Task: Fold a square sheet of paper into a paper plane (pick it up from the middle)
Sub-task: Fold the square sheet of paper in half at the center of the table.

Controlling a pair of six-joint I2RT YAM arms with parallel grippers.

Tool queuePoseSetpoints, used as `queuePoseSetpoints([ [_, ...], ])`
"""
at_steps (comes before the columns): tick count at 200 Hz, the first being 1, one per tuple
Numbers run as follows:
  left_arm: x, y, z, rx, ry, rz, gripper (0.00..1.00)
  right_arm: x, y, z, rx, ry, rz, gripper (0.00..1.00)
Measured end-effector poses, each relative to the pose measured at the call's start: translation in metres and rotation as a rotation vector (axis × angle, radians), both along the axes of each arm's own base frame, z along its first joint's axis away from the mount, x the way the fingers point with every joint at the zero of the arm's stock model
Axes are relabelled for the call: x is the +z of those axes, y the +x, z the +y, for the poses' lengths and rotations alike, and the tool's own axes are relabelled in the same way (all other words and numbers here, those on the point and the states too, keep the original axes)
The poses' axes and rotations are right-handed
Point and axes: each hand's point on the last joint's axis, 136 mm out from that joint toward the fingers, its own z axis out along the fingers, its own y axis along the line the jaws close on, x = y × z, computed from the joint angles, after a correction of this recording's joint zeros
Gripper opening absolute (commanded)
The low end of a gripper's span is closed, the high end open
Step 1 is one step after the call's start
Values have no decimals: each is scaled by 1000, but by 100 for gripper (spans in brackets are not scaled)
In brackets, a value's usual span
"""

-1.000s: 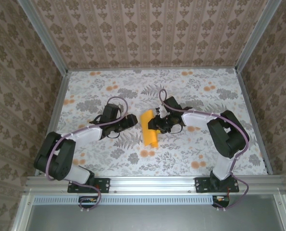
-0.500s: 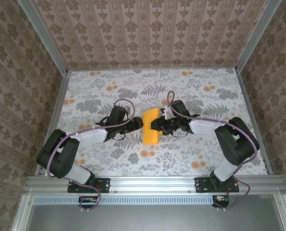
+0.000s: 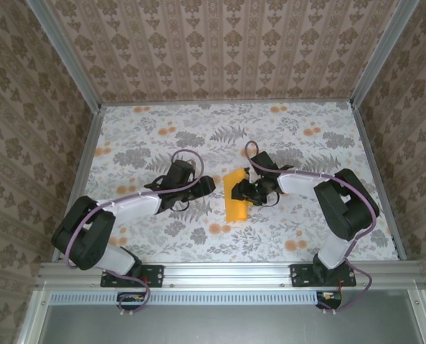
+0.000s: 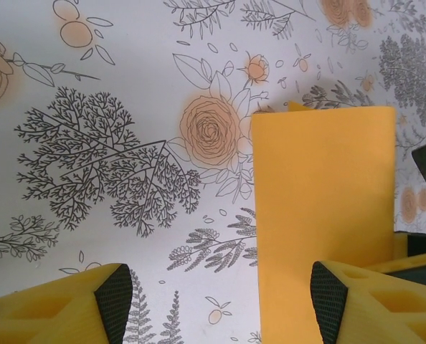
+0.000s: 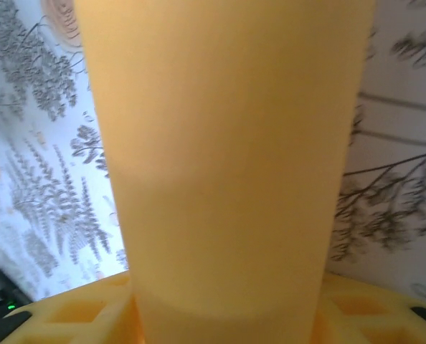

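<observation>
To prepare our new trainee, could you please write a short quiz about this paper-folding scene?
1. True or false: the paper lies as a full unfolded square.
2. Fill in: seen from its wrist camera, the left gripper has its jaws ____.
3. In the overhead view, which sits at the paper's edge? A) left gripper B) right gripper C) neither

Key: 1 false, it is a folded narrow strip; 2 open; 3 B.

Both arms stretch inward; left end effector (image 4: pixel 220 297) gapes open, facing right end effector (image 3: pixel 241 192).
</observation>
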Motion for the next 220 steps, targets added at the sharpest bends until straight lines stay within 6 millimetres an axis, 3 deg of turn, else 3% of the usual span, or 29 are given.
queuePoseSetpoints([
  [33, 7, -1, 0, 6, -14, -7, 69, 0, 7, -9, 10, -80, -35, 66],
  [64, 8, 0, 0, 6, -19, -11, 68, -1, 7, -13, 20, -118, -51, 65],
  [116, 5, 3, -1, 7, -6, -23, 75, -3, 8, -17, 13, -139, -63, 63],
  [157, 0, 6, -16, -33, 15, -41, 75, -4, 7, -20, 0, -133, -71, 64],
  [220, -3, 14, -39, -69, -30, -45, 49, -5, 10, -35, -48, -179, -71, 64],
])
